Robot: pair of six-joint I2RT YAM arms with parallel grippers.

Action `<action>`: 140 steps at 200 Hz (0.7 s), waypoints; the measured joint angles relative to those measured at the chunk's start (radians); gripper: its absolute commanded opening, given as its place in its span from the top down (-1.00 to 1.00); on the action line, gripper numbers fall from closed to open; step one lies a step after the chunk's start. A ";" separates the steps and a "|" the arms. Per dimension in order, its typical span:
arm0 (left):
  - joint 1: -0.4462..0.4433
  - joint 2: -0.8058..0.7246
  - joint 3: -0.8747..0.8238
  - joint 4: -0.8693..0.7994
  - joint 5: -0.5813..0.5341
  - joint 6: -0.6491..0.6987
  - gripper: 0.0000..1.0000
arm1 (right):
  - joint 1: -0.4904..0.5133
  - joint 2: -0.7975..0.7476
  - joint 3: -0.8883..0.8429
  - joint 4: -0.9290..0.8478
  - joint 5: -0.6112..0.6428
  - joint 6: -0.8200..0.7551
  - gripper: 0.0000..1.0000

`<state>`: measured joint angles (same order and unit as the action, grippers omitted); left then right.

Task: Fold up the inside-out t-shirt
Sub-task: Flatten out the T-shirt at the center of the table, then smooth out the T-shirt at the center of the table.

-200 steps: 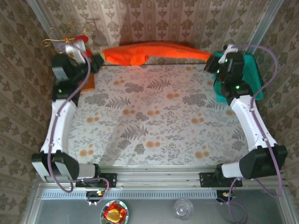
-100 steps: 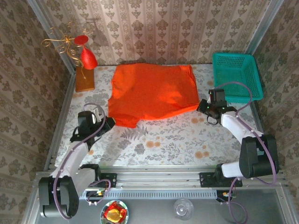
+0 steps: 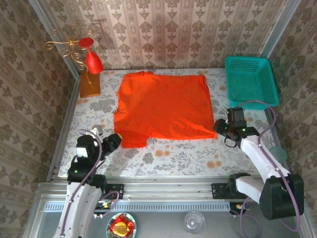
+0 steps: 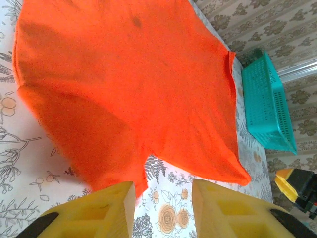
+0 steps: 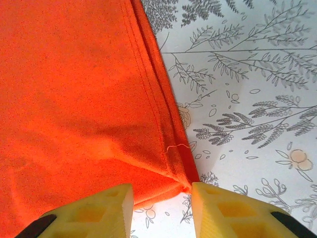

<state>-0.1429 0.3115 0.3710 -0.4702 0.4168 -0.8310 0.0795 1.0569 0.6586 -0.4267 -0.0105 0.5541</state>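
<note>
The inside-out t-shirt [image 3: 163, 106], plain orange-red, lies spread flat across the middle and back of the flowered table. My left gripper [image 3: 115, 140] sits at the shirt's near left sleeve. In the left wrist view its yellow fingers [image 4: 106, 210] stand apart with only tablecloth between them, and the t-shirt [image 4: 124, 84] spreads out ahead. My right gripper [image 3: 218, 126] is at the shirt's near right corner. In the right wrist view the hemmed corner of the t-shirt [image 5: 89, 109] ends just ahead of the gap, and that gripper [image 5: 162, 208] is open and holds nothing.
A teal basket [image 3: 250, 82] stands at the back right, also seen as the basket [image 4: 267, 104] beyond the shirt. A red wine glass [image 3: 93, 62] on gold wire rises from a wooden base [image 3: 90, 85] at the back left. Patterned walls close in three sides.
A second ago both grippers held the shirt stretched along the back wall. They drew it toward the near edge, laid it flat, and have now opened and let go.
</note>
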 measured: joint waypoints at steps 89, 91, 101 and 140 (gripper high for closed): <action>-0.082 0.378 0.092 -0.027 -0.032 0.126 0.27 | 0.305 0.176 0.085 0.035 -0.093 0.024 0.13; -0.084 0.392 0.093 -0.021 -0.032 0.130 0.27 | 0.312 0.185 0.087 0.039 -0.097 0.026 0.13; -0.093 0.454 0.095 0.010 -0.033 0.149 0.28 | 0.352 0.233 0.101 0.058 -0.127 0.031 0.13; -0.098 0.639 0.095 0.128 -0.037 0.198 0.25 | 0.524 0.447 0.240 0.142 -0.214 0.059 0.26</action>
<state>-0.2409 0.9508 0.4656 -0.3424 0.3801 -0.6334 0.6033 1.5036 0.8986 -0.2848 -0.2241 0.6128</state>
